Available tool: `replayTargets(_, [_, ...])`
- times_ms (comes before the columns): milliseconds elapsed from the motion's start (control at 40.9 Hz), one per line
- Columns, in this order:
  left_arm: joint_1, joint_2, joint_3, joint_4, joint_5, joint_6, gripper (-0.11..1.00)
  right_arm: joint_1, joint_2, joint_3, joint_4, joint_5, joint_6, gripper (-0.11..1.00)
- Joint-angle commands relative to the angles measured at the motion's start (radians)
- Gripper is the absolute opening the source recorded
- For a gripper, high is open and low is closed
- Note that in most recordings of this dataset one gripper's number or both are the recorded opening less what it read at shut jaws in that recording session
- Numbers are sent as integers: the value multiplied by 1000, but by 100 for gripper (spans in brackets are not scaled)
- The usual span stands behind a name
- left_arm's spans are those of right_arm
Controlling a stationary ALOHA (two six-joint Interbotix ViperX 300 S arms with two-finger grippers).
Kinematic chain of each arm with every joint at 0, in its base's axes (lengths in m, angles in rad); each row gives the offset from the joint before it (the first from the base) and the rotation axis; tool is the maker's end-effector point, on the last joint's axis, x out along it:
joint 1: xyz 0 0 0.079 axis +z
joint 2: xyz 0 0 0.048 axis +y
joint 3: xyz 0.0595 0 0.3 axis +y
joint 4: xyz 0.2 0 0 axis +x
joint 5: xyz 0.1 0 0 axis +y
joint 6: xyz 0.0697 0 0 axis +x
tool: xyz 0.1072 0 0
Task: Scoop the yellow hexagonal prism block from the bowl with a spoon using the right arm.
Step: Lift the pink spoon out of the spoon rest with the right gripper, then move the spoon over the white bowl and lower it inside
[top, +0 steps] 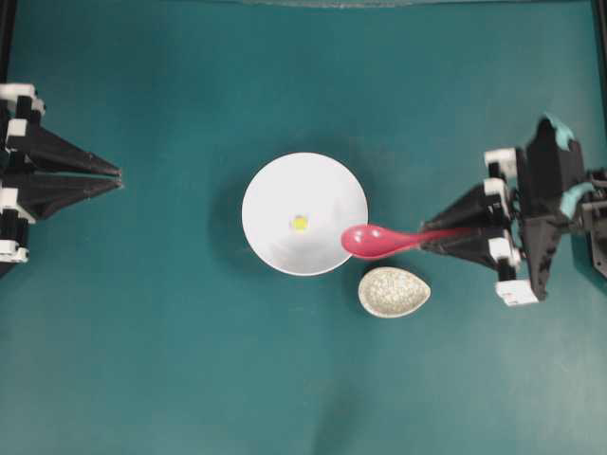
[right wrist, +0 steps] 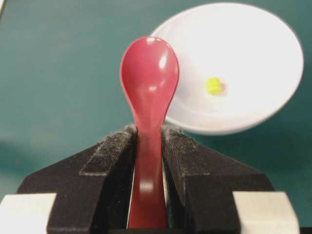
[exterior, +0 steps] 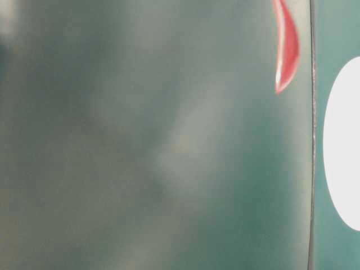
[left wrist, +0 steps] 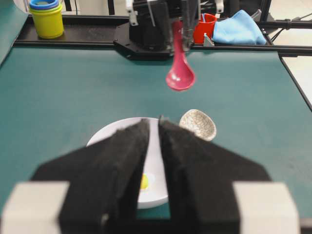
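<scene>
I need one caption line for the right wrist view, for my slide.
Right claw grips the spoon beside the bowl holding the yellow block.

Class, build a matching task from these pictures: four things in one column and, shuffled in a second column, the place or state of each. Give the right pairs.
Things:
1. tiny yellow block
2. glossy pink-red spoon
3. speckled beige egg-shaped dish
4. left gripper

Places or states:
A. gripped by the right gripper
B. lying inside the large white bowl
C. shut, holding nothing
D. on the green table beside the bowl

Pairs: 1-B, 2-A, 3-D, 4-C
</scene>
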Motion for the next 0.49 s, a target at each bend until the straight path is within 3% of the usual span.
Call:
replayTargets(0, [2, 2, -28, 2, -5, 5, 16, -46, 5, -60, -3, 67, -2, 25])
replayTargets(196, [2, 2, -28, 3, -3, 17, 16, -135, 51, -144, -9, 221, -2, 25])
replayTargets(465, [2, 2, -28, 5, 3, 11, 16, -195, 152, -265, -17, 382, 0, 25])
